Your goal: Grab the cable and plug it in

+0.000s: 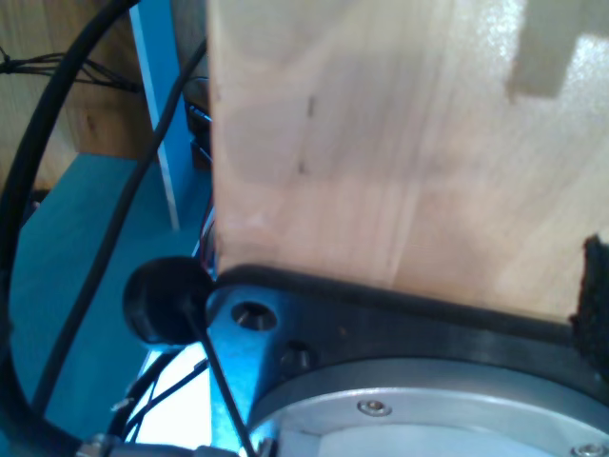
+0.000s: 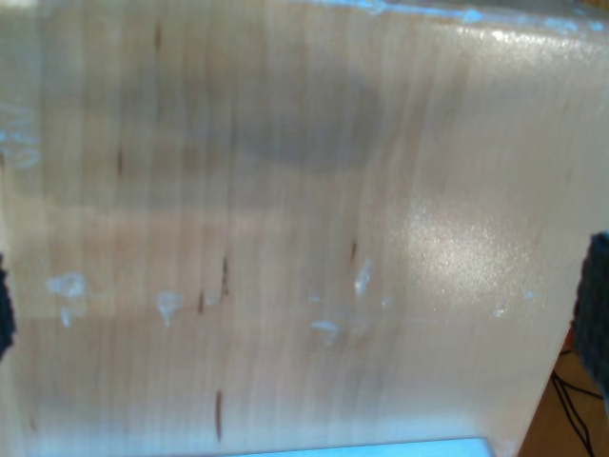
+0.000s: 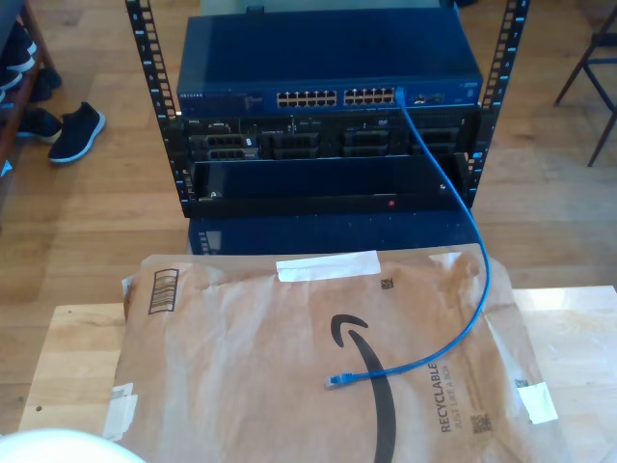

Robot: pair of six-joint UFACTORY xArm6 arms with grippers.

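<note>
Cable (image 3: 469, 241) plugged into switch (image 3: 328, 68) at exterior view's upper right, loose plug (image 3: 335, 381) on cardboard (image 3: 241, 386), my fingers spread wide open on both grippers.

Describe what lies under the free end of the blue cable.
The cable has its loose plug resting on a flattened brown cardboard sheet, near the printed black arrow. A pale wooden table shows beyond the cardboard's edges; whatever the cardboard covers is hidden.

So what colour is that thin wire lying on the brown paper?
Bright blue. The thin Ethernet cable shows best in the exterior view, across the brown paper packaging.
</note>
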